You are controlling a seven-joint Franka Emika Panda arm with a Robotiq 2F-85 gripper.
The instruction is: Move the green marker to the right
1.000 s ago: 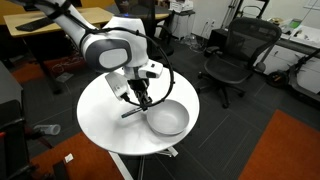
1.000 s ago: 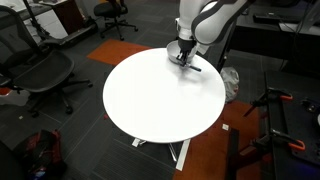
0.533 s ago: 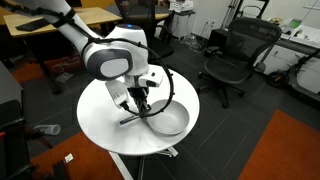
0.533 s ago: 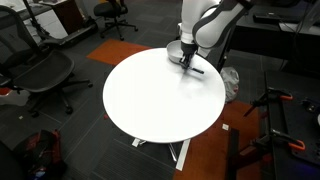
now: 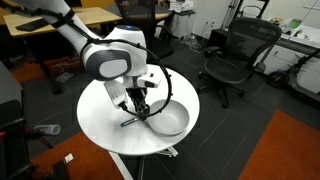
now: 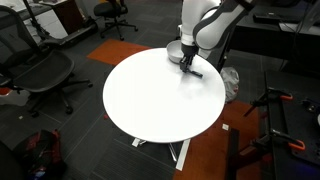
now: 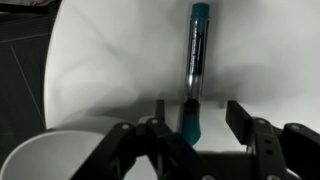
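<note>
In the wrist view, at the far left and just beside the gripper's body, the curved rim of the grey bowl (image 7: 40,150) shows, standing on the white table (image 7: 110,60). Next comes one dark finger (image 7: 158,115) of the gripper (image 7: 198,118). The jaws are spread and do not pinch anything. Between them lies the green marker (image 7: 195,60), flat on the table. Its darker end sits in the gap, closer to the finger on the bowl's side, and a clear strip of table shows between it and the opposite finger. The rest of the marker runs straight ahead, away from the gripper, to its lighter teal tip. The nearer finger does not touch it.

In an exterior view the gripper (image 5: 141,103) hangs low over the table (image 5: 100,110), with the marker (image 5: 131,119) as a thin dark line beneath its fingertips and the bowl (image 5: 168,120) just beside it, toward the table's edge. A black office chair (image 5: 232,55) stands well apart from the arm, beyond the table.

In an exterior view from the opposite side, the gripper (image 6: 186,62) stands at the table's (image 6: 160,100) far edge, and the marker (image 6: 195,70) pokes out below it.
</note>
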